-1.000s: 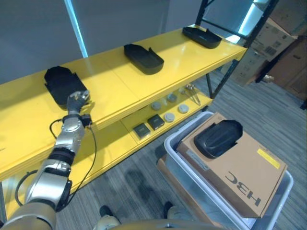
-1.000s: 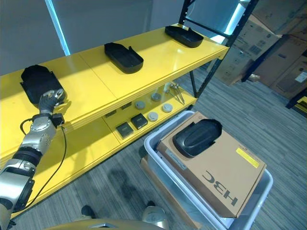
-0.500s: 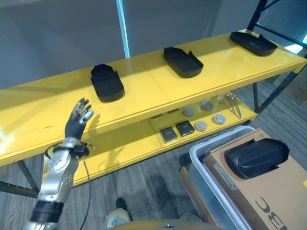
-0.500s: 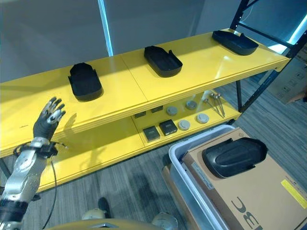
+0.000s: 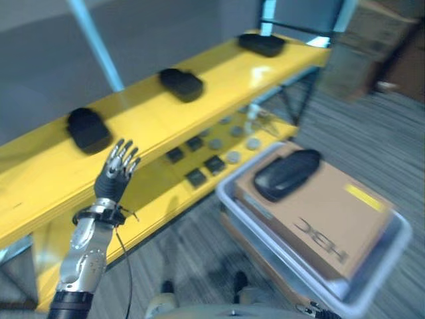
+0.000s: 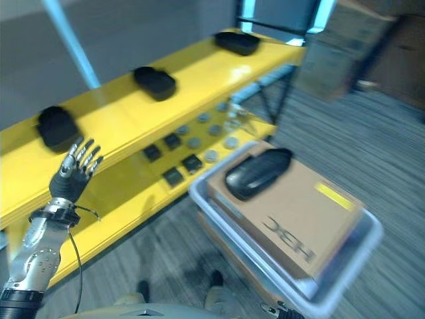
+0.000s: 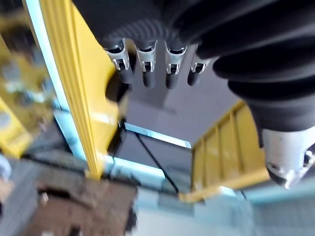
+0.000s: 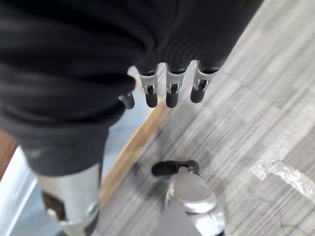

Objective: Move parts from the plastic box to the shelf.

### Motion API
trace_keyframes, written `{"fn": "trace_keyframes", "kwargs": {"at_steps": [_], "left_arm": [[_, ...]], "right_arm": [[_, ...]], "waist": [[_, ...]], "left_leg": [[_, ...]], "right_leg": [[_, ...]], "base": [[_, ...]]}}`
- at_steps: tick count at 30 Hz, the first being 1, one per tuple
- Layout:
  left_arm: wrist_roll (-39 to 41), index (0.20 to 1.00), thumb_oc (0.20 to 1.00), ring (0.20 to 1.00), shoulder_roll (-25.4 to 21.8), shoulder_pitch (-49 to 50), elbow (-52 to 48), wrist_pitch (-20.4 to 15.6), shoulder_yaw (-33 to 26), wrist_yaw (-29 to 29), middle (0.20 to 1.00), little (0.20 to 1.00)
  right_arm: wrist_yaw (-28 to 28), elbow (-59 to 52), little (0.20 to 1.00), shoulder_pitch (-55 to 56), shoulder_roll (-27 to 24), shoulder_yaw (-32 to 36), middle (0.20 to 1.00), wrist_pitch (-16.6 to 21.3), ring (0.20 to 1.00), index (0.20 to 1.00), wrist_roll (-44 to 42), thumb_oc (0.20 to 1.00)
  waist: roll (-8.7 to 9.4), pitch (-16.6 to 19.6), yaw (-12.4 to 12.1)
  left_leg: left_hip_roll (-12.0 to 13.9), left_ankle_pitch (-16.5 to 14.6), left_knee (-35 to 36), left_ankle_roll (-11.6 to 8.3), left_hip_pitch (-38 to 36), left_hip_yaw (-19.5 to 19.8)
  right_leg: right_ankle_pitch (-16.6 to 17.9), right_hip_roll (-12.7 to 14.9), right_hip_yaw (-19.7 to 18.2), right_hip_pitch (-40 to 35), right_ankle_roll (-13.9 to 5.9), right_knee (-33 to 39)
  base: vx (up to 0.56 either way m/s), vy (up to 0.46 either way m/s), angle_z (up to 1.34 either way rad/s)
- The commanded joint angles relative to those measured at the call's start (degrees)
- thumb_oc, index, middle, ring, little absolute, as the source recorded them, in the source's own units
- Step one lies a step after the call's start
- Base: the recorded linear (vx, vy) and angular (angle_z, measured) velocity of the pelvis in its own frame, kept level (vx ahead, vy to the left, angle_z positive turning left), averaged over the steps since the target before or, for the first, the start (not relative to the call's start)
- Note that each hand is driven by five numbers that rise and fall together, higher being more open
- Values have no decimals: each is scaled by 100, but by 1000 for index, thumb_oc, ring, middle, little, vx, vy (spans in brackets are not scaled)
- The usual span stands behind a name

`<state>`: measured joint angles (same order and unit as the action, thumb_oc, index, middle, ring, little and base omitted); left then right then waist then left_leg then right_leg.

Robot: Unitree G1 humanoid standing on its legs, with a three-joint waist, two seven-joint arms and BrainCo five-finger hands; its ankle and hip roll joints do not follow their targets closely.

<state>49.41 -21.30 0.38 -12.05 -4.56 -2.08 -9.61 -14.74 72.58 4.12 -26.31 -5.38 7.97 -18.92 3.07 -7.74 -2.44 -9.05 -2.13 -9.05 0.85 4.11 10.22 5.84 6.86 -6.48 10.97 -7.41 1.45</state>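
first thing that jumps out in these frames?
The long bright yellow shelf with three black moulded plastic parts spaced along its top, and small grey and black pieces on the lower level. Beside it, a pale plastic box holds a brown cardboard carton with another black part lying on top. The left robot hand is raised before the shelf edge, fingers spread, holding nothing.

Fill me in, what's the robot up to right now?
It holds nothing. The left hand is raised with fingers spread in front of the yellow shelf, where three black parts sit on the top level. A fourth black part lies on a cardboard box in the plastic box. The right hand is open over the floor.
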Motion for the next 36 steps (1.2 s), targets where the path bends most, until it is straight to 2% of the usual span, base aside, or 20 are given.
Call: {"fn": "trace_keyframes", "kwargs": {"at_steps": [1, 3, 4, 8, 10, 11, 12, 13, 14, 15, 16, 17, 18, 19, 20, 21, 27, 28, 36], "left_arm": [[182, 1000, 1000, 1000, -406, -520, 83, 98, -194, 60, 1000, 1000], [236, 1000, 1000, 1000, -430, -598, 122, 150, -185, 50, 1000, 1000], [162, 1000, 1000, 1000, -481, -790, 319, 143, -165, -100, 1000, 1000], [-113, 1000, 1000, 1000, -565, -906, 213, 193, -117, -281, 1000, 1000], [-229, 1000, 1000, 1000, -603, -815, 103, 248, -196, -393, 1000, 1000], [-289, 1000, 1000, 1000, -644, -712, 74, 209, -265, -389, 1000, 1000], [-337, 1000, 1000, 1000, -706, -541, 31, 148, -393, -423, 1000, 1000], [-313, 1000, 1000, 1000, -719, -450, 14, 116, -469, -485, 1000, 1000], [-316, 1000, 1000, 1000, -700, -341, 34, 93, -598, -606, 1000, 1000], [-343, 1000, 1000, 1000, -696, -328, 46, 96, -645, -681, 1000, 1000], [-306, 1000, 1000, 1000, -699, -406, 108, 101, -631, -680, 1000, 1000], [-247, 1000, 1000, 1000, -676, -536, 172, 86, -580, -606, 1000, 1000], [-213, 1000, 1000, 1000, -683, -584, 200, 63, -573, -568, 1000, 1000], [-169, 1000, 1000, 1000, -669, -774, 312, -9, -541, -500, 1000, 1000], [-187, 1000, 1000, 1000, -673, -901, 357, -69, -519, -375, 1000, 1000], [-300, 1000, 1000, 1000, -465, -176, 1517, -250, -235, -81, 1000, 1000], [-252, 1000, 1000, 1000, -522, -123, 1560, -296, -239, -148, 1000, 1000], [-240, 1000, 1000, 1000, -525, -114, 1562, -302, -232, -141, 1000, 1000], [-267, 1000, 1000, 1000, -488, -118, 1567, -299, -399, -5, 1000, 1000]], "right_arm": [[235, -214, 1000, 397, 307, 18, 1000, 87, 1000, 1000, -497, 1000], [268, -278, 1000, 467, 347, 43, 1000, 102, 1000, 1000, -480, 1000], [336, -483, 1000, 608, 459, 57, 1000, 77, 1000, 1000, -288, 1000], [579, -738, 1000, 683, 565, 143, 1000, 88, 1000, 1000, -427, 1000], [640, -968, 1000, 723, 592, 271, 1000, 86, 1000, 1000, -482, 1000], [700, -1139, 1000, 751, 636, 312, 1000, 44, 1000, 1000, -429, 1000], [762, -1392, 1000, 777, 723, 335, 1000, -78, 1000, 1000, -414, 1000], [798, -1529, 1000, 797, 761, 341, 1000, -162, 1000, 1000, -451, 1000], [922, -1746, 1000, 851, 811, 297, 1000, -248, 1000, 1000, -503, 1000], [948, -1797, 1000, 866, 824, 281, 1000, -265, 1000, 1000, -492, 1000], [1023, -1802, 1000, 800, 860, 220, 1000, -299, 1000, 1000, -507, 1000], [1056, -1669, 1000, 667, 851, 151, 1000, -238, 1000, 1000, -543, 1000], [1052, -1634, 1000, 618, 846, 127, 1000, -212, 1000, 1000, -526, 1000], [1098, -1503, 1000, 404, 813, 12, 1000, -211, 1000, 1000, -499, 1000], [1093, -1410, 1000, 267, 787, -44, 1000, -168, 1000, 1000, -440, 1000], [772, -121, 1000, 509, 626, 512, 1000, 594, 1000, 1000, -298, 1000], [761, -69, 1000, 501, 636, 481, 1000, 561, 1000, 1000, -285, 1000], [760, -70, 1000, 504, 634, 479, 1000, 554, 1000, 1000, -284, 1000], [627, 44, 1000, 470, 532, 476, 1000, 422, 1000, 1000, -148, 1000]], "waist": [[-358, -228, 251], [-351, -242, 294], [-334, -247, 442], [-274, -343, 516], [-237, -417, 475], [-223, -452, 439], [-201, -505, 365], [-202, -549, 313], [-229, -552, 236], [-254, -526, 204], [-316, -510, 125], [-343, -516, 60], [-345, -518, 31], [-318, -514, -83], [-271, -542, -129], [-600, -166, -141], [-591, -95, -159], [-583, -79, -156], [-544, -91, -233]], "left_leg": [[875, 261, 192, -253, 227, -827], [873, 222, 247, -230, 145, -878], [829, 117, 335, -157, -11, -969], [663, -23, 398, -17, -80, -974], [624, -95, 438, 25, -158, -1176], [650, -129, 452, 34, -216, -1370], [715, -151, 506, 59, -303, -1721], [759, -164, 557, 82, -380, -1910], [821, -77, 701, 155, -388, -2129], [865, 5, 762, 183, -339, -2225], [957, 91, 813, 234, -241, -2408], [1005, 111, 792, 238, -140, -2507], [1028, 125, 778, 226, -94, -2542], [1134, 97, 736, 112, 20, -2617], [1284, 166, 600, -38, 211, -2771], [1796, 938, 1102, -625, 53, -2586], [1755, 897, 1207, -587, -27, -2683], [1741, 821, 1239, -640, -94, -2618], [1772, 701, 1008, -603, -42, -2693]], "right_leg": [[-164, -108, 797, -938, 241, -109], [-133, -87, 747, -937, 207, -108], [-11, 5, 575, -840, 69, -119], [258, 162, 354, -635, -136, -103], [440, 325, 530, -519, -269, 21], [503, 425, 754, -413, -345, -26], [557, 583, 1155, -285, -448, -289], [530, 643, 1341, -276, -488, -487], [439, 747, 1548, -245, -479, -1048], [350, 753, 1629, -237, -439, -1290], [147, 859, 1837, -244, -363, -1826], [87, 973, 1956, -238, -303, -1984], [45, 1010, 2017, -261, -280, -1975], [-221, 1121, 2196, -470, -313, -1815], [-313, 1081, 2376, -652, -321, -1362], [-429, 556, 2856, -1262, 5, -301], [-377, 558, 2898, -1291, -25, -174], [-452, 554, 2841, -1343, -73, -170], [-455, 593, 2962, -1386, -69, -163]], "base": [[-69, 212, -160], [-51, 167, -80], [-75, 174, -53], [-109, 106, -30], [-146, 84, -58], [-140, 49, -90], [-177, 45, -144], [-255, 50, -164], [-256, 26, -147], [-404, -4, -131], [-424, -59, -105], [-392, -68, -95], [-346, -168, -50], [-320, -253, -44], [-271, -241, -24], [-112, -109, 0], [12, -1, 7], [63, -11, 27], [35, 52, 10]]}}
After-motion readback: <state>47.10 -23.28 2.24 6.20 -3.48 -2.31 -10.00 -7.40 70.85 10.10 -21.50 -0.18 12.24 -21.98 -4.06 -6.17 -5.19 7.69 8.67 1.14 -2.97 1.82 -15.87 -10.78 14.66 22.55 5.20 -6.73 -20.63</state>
